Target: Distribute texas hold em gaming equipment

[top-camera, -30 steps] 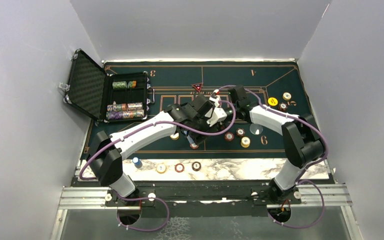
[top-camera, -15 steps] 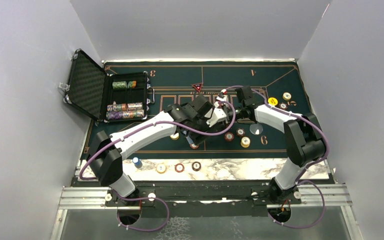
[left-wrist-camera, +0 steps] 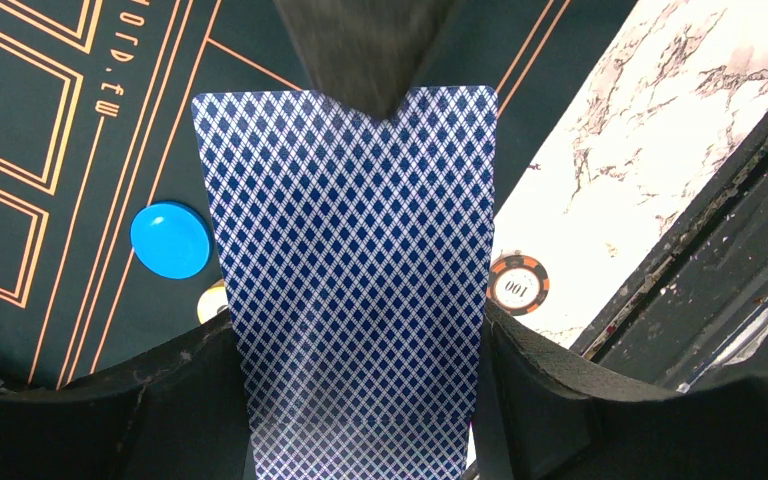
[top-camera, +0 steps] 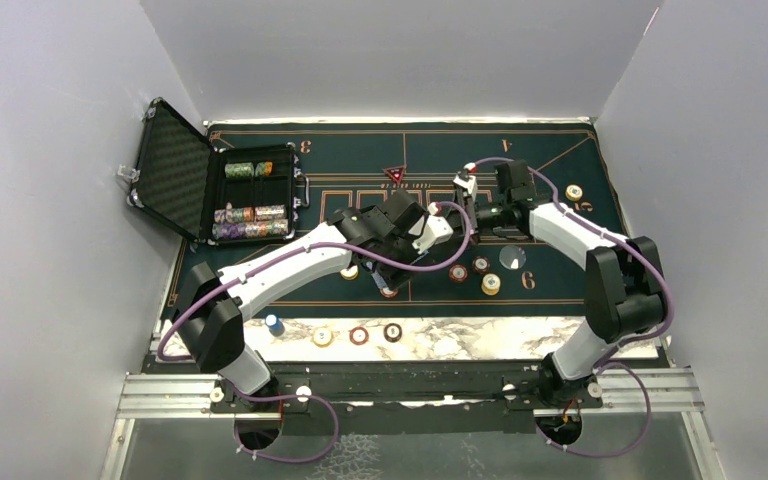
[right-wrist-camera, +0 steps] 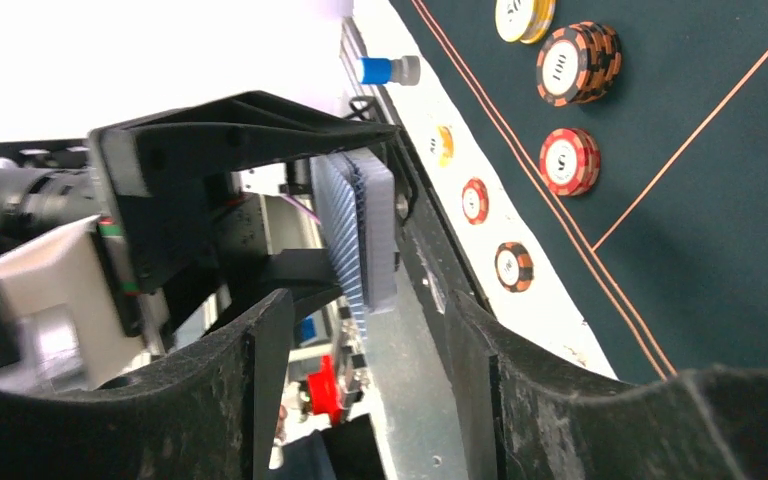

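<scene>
My left gripper (top-camera: 438,228) is shut on a deck of blue-backed playing cards (left-wrist-camera: 350,280), which fills the left wrist view between its fingers (left-wrist-camera: 580,390). My right gripper (top-camera: 473,210) faces it from the right, open, with nothing between its fingers (right-wrist-camera: 520,390). In the right wrist view the deck (right-wrist-camera: 365,225) shows edge-on just ahead of them. Chips (top-camera: 481,270) and a clear disc (top-camera: 512,257) lie on the felt below the grippers. A red triangular marker (top-camera: 394,174) sits at mid-mat. A blue disc (left-wrist-camera: 170,240) lies beside the deck.
The open black case (top-camera: 175,170) holds rows of chips (top-camera: 250,222) at the left. Three chips (top-camera: 359,335) and a small blue object (top-camera: 274,323) rest on the marble strip (top-camera: 480,338). Another chip (top-camera: 574,192) sits at the mat's right edge.
My right gripper has drawn back to the right, away from the deck. The left arm and the deck have stayed put.
</scene>
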You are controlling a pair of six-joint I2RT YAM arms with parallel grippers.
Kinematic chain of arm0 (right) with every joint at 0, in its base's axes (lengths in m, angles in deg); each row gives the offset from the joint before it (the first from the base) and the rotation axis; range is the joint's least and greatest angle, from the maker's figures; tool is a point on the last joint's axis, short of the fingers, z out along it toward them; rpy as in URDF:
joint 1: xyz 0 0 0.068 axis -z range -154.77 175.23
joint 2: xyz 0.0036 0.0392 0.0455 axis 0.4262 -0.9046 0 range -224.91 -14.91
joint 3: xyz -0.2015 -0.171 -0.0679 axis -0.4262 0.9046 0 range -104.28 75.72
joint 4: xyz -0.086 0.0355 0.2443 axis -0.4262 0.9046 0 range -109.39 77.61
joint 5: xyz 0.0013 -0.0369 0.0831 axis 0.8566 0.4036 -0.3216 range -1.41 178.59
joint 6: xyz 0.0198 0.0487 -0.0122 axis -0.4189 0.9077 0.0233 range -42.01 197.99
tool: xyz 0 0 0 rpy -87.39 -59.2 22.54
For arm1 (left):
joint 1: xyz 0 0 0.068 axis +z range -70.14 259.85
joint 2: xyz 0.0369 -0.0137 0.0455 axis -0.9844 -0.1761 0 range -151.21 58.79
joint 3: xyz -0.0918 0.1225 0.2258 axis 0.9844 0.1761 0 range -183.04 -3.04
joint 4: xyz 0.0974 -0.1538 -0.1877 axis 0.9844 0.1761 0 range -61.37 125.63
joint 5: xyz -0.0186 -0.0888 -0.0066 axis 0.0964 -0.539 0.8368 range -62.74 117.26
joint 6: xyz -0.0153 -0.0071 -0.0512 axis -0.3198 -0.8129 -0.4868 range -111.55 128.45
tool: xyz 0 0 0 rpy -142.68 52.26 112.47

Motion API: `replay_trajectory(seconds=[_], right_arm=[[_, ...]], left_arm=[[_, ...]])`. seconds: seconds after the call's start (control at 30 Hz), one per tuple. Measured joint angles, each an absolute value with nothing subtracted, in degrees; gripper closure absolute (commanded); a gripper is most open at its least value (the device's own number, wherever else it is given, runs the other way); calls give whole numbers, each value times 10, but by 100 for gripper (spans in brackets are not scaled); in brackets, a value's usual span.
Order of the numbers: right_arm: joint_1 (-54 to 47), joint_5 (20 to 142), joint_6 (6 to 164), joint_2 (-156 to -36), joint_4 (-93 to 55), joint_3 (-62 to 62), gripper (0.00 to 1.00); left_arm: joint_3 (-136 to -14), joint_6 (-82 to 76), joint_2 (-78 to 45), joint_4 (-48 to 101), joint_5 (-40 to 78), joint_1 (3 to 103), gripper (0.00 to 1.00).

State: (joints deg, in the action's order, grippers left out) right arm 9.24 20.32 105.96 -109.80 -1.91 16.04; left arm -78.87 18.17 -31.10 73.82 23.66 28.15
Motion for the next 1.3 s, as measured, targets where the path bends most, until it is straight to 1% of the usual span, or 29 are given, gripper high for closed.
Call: replay_trajectory(seconds=[0.03, 0.17, 0.33, 0.6, 0.9, 0.97, 1.07, 1.3], right_arm=[[97, 196, 1060, -1094, -20, 161, 48], [102, 173, 1081, -1092, -42, 173, 49], [95, 159, 1093, -1092, -55, 186, 58], [86, 144, 1114, -1095, -86, 195, 70], [80, 139, 1140, -1098, -120, 209, 80], [79, 139, 1144, -1098, -125, 210, 86], [79, 138, 1147, -1098, -130, 211, 98], [80, 137, 1152, -1095, -128, 211, 99]], left_arm=[[-789, 182, -311, 738, 237, 282, 100], [-789, 182, -311, 738, 237, 282, 100], [-789, 182, -310, 738, 237, 282, 100], [-789, 182, -304, 738, 237, 282, 100], [-789, 182, -304, 738, 237, 282, 100], [-789, 182, -304, 738, 237, 282, 100], [-789, 182, -304, 738, 237, 282, 100], [-788, 181, -304, 738, 243, 282, 100]])
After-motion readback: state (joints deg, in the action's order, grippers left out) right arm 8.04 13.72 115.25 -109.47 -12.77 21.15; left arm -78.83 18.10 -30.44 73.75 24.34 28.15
